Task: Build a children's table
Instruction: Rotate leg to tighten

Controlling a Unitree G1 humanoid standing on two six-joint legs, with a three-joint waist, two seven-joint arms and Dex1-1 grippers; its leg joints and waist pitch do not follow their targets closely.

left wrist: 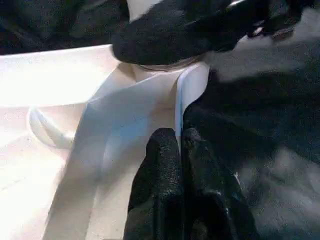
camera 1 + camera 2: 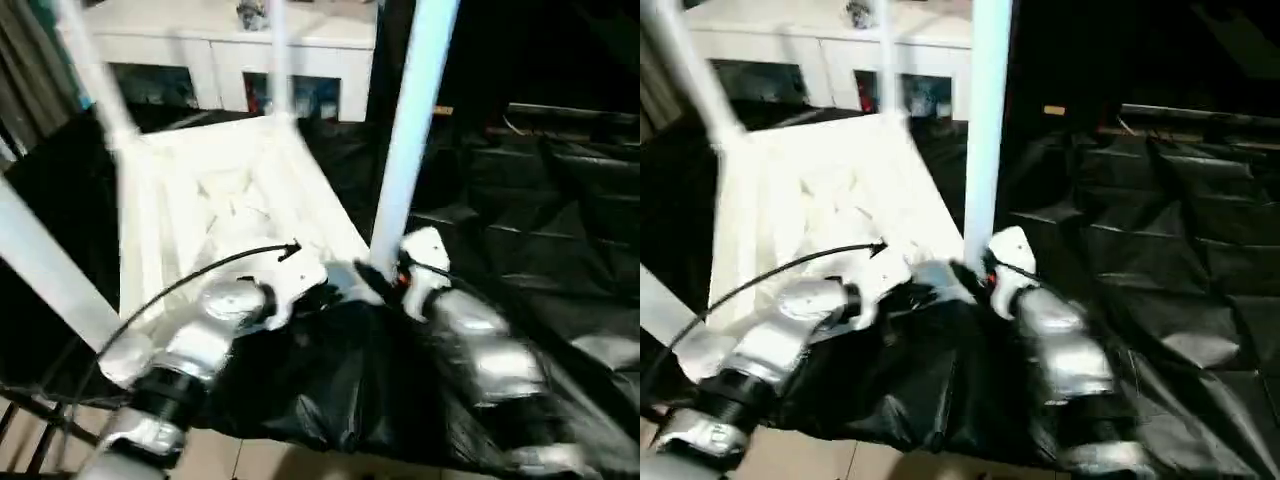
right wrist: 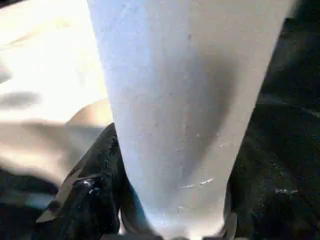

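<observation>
- The white table top [image 2: 230,200] lies upside down on the black-draped surface [image 2: 560,250], its ribbed underside facing up.
- Its rounded corner sockets act as the holders here: legs stand upright in them. The nearest leg [image 2: 410,130] rises from the corner socket [image 1: 170,70] closest to the robot.
- Two more legs [image 2: 95,70] rise from the far corners of the table top, and another leg [image 2: 45,265] slants across by its left side.
- The right claw [image 1: 200,25] is wrapped around the base of the nearest leg, just above the socket; its black fingers [image 3: 90,195] press against the tube.
- The left claw [image 1: 180,145] has its two fingers together, the tips at the rim of the table top just beside that same socket.
- A white cabinet [image 2: 250,50] with glass doors stands beyond the table top.
</observation>
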